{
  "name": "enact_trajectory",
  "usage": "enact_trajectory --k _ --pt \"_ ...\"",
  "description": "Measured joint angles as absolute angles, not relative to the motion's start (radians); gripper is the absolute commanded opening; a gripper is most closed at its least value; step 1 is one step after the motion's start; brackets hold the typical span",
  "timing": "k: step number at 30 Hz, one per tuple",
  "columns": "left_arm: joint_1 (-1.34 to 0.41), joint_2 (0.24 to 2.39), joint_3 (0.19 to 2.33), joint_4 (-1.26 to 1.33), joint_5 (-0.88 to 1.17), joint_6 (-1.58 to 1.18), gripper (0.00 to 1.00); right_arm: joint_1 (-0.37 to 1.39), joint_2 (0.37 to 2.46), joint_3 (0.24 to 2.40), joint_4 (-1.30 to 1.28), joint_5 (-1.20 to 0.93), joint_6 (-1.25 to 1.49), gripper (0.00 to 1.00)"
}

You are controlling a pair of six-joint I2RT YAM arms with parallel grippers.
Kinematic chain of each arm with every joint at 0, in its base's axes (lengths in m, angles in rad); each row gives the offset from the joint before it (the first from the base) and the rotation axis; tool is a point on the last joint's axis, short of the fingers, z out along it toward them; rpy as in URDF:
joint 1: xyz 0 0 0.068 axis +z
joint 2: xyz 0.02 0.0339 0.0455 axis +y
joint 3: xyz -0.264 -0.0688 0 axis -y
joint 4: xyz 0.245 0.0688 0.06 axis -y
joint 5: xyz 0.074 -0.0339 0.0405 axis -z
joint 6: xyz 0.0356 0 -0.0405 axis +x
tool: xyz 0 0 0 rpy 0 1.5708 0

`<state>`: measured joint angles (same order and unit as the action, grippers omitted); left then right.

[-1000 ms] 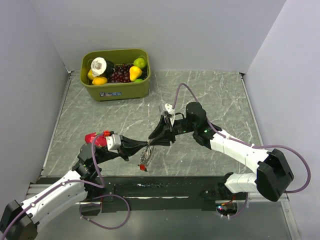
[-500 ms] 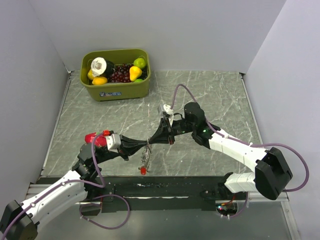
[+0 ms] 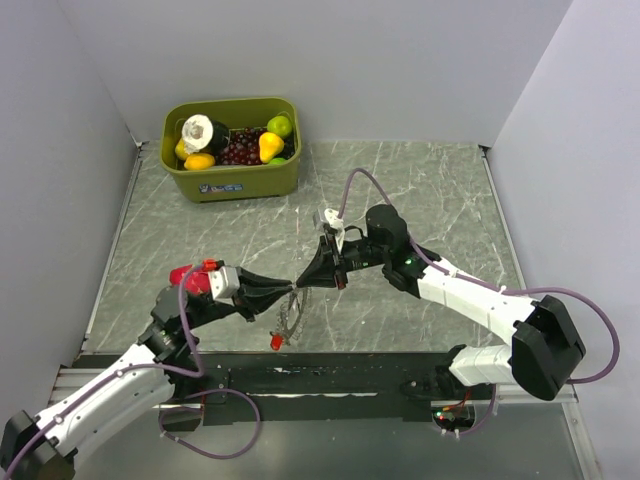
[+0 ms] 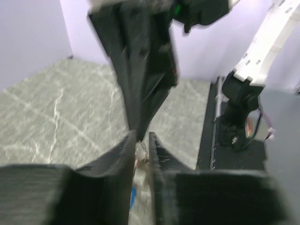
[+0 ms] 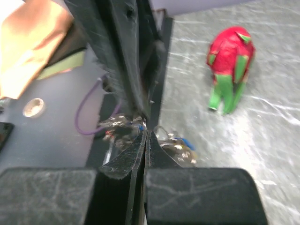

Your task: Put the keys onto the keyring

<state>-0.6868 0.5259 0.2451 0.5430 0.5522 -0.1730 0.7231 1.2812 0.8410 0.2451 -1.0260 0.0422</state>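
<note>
Marble table (image 3: pixel 430 200); keyring (image 3: pixel 287 316) between 2 end effectors (image 3: pixel 288 290) (image 3: pixel 301 285)

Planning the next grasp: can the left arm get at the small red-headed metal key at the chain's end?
Probably yes: the small red-headed metal key is in the open near the left arm's fingers, nothing between.

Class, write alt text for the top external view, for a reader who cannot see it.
The left end effector and right end effector meet tip to tip over the grey marble table, with the keyring and its keys hanging from where they meet. A green bin of toy fruit sits at the far left.
</note>
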Motion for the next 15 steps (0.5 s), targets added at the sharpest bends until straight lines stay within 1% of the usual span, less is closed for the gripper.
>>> enact_trajectory --k 1,3,4,5,6,10,15 --pt "-0.687 0.513 0.258 0.527 0.552 -0.172 0.44 0.723 1.279 0.846 0.232 -1.013 0.037 0.00" --pt "-0.689 0.474 0.295 0.501 0.551 -0.167 0.56 0.720 1.276 0.850 0.209 -0.994 0.026 0.00" --pt "-0.689 0.452 0.313 0.492 0.548 -0.164 0.64 0.719 1.273 0.851 0.199 -0.985 0.017 0.00" --pt "-0.689 0.434 0.326 0.488 0.546 -0.162 0.67 0.719 1.269 0.851 0.187 -0.978 0.009 0.00" --pt "-0.689 0.399 0.339 0.487 0.538 -0.161 0.68 0.719 1.264 0.851 0.177 -0.974 0.001 0.00" --pt "-0.689 0.331 0.364 0.480 0.502 -0.150 0.65 0.719 1.241 0.853 0.147 -0.968 -0.025 0.00" --pt "-0.689 0.360 0.371 0.440 0.466 -0.147 0.66 0.719 1.238 0.853 0.136 -0.957 -0.032 0.00"
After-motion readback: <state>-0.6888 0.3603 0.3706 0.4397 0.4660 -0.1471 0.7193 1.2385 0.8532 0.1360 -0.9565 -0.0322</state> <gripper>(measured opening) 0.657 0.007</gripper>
